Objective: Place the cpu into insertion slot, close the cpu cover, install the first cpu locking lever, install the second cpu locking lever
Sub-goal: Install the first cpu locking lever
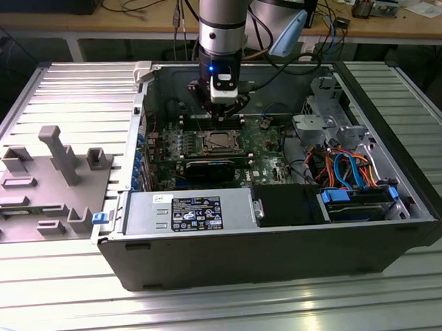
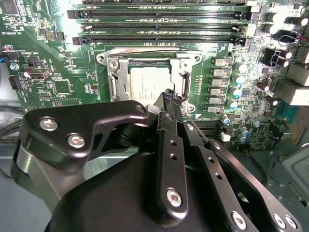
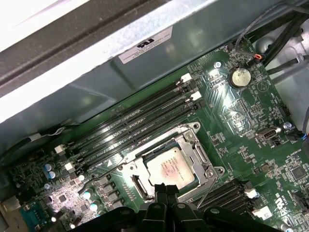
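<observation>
Second wrist view, gripper pinched narrow, tip hiding part of cpu, framed by cpu cover

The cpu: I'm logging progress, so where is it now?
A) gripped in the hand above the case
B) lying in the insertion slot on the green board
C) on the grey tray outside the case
B: the cpu lies flat in the insertion slot, with the hand at its edge.

Dull silver metal cpu, glossy green circuit board, matt black fingers
</observation>
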### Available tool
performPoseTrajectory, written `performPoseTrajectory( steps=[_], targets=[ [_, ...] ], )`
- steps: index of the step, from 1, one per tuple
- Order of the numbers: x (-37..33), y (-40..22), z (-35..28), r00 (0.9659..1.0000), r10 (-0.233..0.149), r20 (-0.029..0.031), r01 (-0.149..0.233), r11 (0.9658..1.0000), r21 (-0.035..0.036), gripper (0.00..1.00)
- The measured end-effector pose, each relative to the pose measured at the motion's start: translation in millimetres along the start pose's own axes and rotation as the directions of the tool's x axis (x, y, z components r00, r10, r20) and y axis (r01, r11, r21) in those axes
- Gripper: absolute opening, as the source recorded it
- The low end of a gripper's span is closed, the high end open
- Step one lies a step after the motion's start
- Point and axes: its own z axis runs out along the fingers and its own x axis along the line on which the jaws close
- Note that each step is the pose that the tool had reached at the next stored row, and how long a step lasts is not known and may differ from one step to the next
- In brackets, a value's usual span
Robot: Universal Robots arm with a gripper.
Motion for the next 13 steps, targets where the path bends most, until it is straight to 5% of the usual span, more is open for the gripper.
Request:
performPoseTrajectory(
  steps=[13],
  targets=[
    [0.0,0.0,0.0,0.9994,-0.036,-0.0003,0.036,0.9994,-0.0018,0.11]
  ],
)
